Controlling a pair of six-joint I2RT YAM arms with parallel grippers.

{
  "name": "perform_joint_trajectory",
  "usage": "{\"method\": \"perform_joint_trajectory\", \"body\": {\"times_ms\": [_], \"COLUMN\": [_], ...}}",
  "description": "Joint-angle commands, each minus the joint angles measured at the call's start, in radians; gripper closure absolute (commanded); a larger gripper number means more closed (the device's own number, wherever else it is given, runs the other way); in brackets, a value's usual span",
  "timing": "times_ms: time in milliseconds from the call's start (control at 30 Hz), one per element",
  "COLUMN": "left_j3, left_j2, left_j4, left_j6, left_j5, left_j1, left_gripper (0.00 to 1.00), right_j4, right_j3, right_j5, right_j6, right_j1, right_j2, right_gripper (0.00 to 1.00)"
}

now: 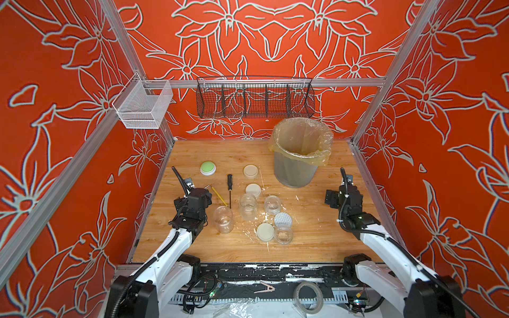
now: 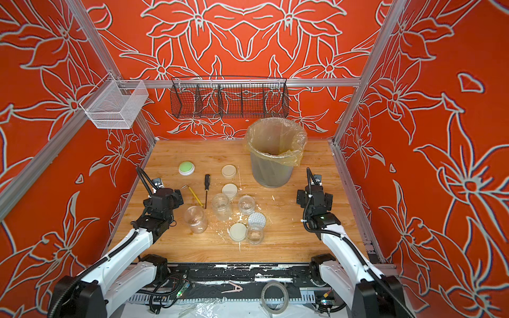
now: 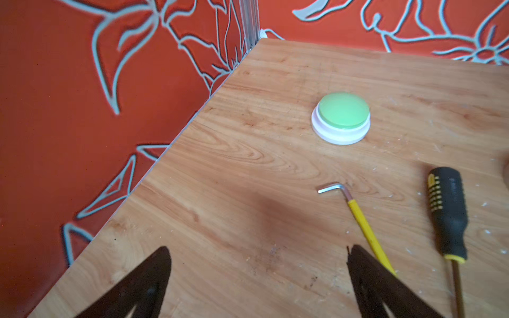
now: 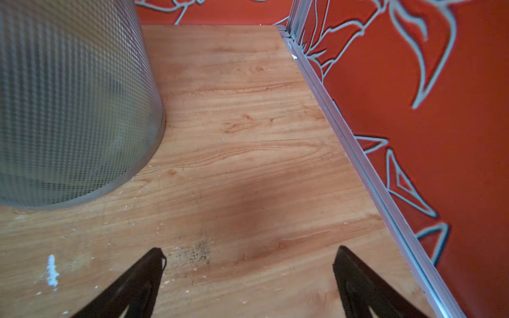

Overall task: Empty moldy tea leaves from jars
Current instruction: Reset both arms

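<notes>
Four jars (image 1: 248,206) stand open in the middle of the table (image 1: 316,247), and their lids (image 1: 265,231) lie flat beside them. The glass looks clear. The bin (image 1: 296,170) stands behind them. The left gripper (image 3: 259,253) is wide open and holds nothing, left of the jars. The right gripper (image 4: 249,252) is wide open too, with nothing in it, well above dark specks that may be tea leaves (image 4: 198,252).

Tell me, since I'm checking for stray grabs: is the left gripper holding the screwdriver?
No, the left gripper is open and empty, and the screwdriver lies on the table beside it.
</notes>
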Motion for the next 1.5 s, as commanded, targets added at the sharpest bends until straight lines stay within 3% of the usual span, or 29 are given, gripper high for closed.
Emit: {"method": "perform_joint_trajectory", "body": {"times_ms": [0, 267, 367, 433, 567, 667, 767, 1467], "left_j3": [-0.061, -0.116, -0.133, -0.134, -0.065, -0.040, 0.013, 0.010], "left_j2": [0.021, 0.031, 0.148, 0.242, 0.320, 0.375, 0.393, 0.390], "left_j4": [0.187, 0.370, 0.488, 0.573, 0.521, 0.522, 0.441, 0.441], "left_j6": [0.065, 0.101, 0.108, 0.115, 0.140, 0.136, 0.154, 0.155], "left_j5": [0.190, 0.556, 0.700, 0.739, 0.783, 0.773, 0.658, 0.646], "left_j1": [0.062, 0.227, 0.266, 0.265, 0.261, 0.254, 0.197, 0.189], "left_gripper": [0.00, 0.00, 0.00, 0.00, 0.00, 0.02, 0.03, 0.03], "right_j4": [0.258, 0.447, 0.596, 0.755, 0.792, 0.796, 0.765, 0.744], "right_j3": [-0.031, 0.019, -0.030, -0.090, -0.125, -0.121, -0.102, -0.090], "right_j5": [-0.063, -0.182, -0.195, -0.229, -0.268, -0.267, -0.227, -0.229], "right_j6": [-0.069, -0.164, -0.181, -0.173, -0.178, -0.177, -0.155, -0.151], "right_j1": [-0.023, -0.050, -0.067, -0.083, -0.097, -0.100, -0.102, -0.105], "right_j2": [0.077, 0.332, 0.370, 0.413, 0.417, 0.422, 0.426, 0.432], "right_gripper": [0.02, 0.03, 0.03, 0.02, 0.02, 0.02, 0.03, 0.03]}}
